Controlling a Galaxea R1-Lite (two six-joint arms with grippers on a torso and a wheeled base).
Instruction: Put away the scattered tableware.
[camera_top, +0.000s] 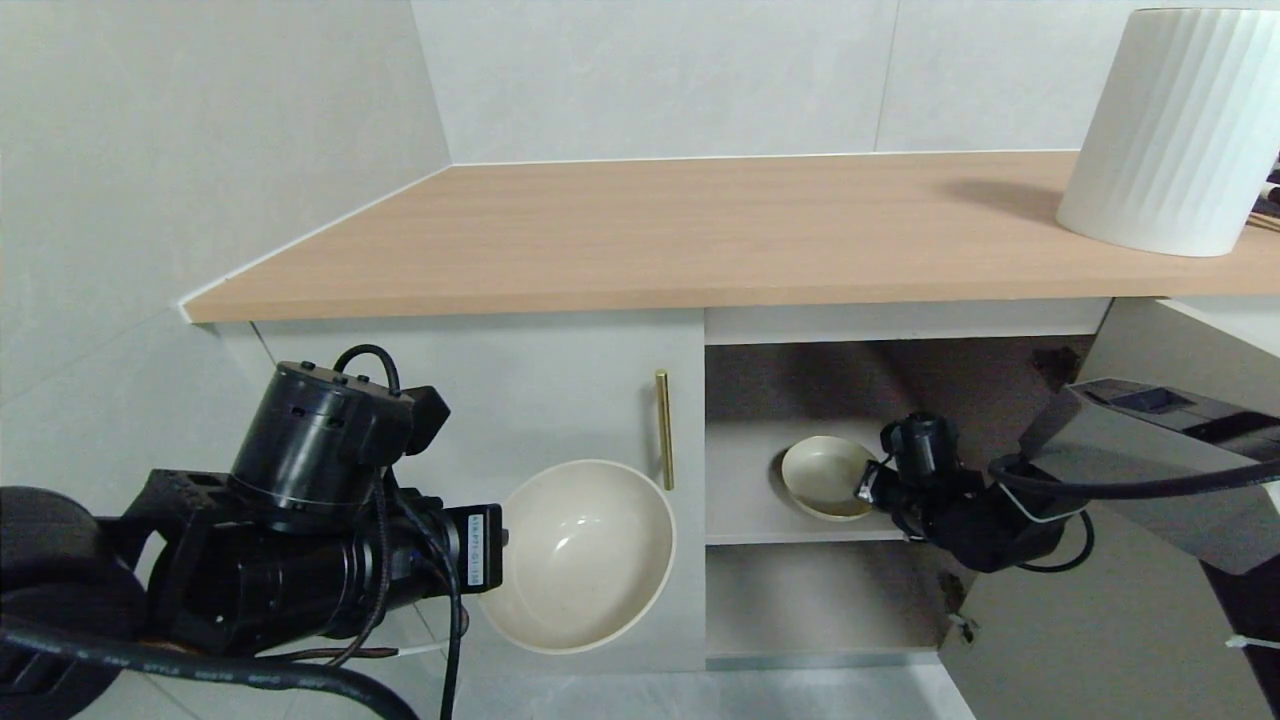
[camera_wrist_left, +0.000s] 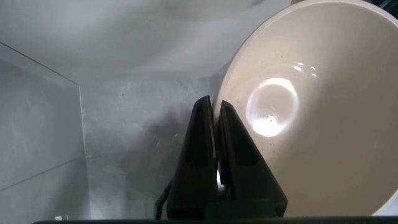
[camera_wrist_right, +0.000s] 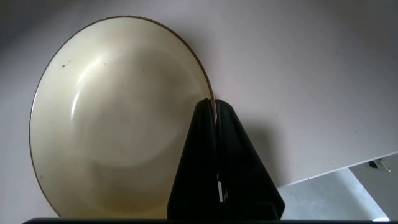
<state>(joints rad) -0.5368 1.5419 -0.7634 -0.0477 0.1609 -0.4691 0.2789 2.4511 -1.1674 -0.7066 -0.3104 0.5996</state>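
Gripping the shallow dish (camera_top: 822, 478) by its right rim, the right end effector (camera_top: 868, 488) holds it at the shelf (camera_top: 745, 505) inside the open cabinet, likely for setting down. The left end effector (camera_top: 497, 560) is clamped on the bowl (camera_top: 590, 555) rim, nearer, before the closed door (camera_top: 560, 390).

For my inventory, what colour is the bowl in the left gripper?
Cream, with a glossy inside. The bowl shows best in the head view.

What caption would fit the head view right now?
Left gripper holds a cream bowl before the closed cabinet door; right gripper holds a smaller dish at the open cabinet's shelf.
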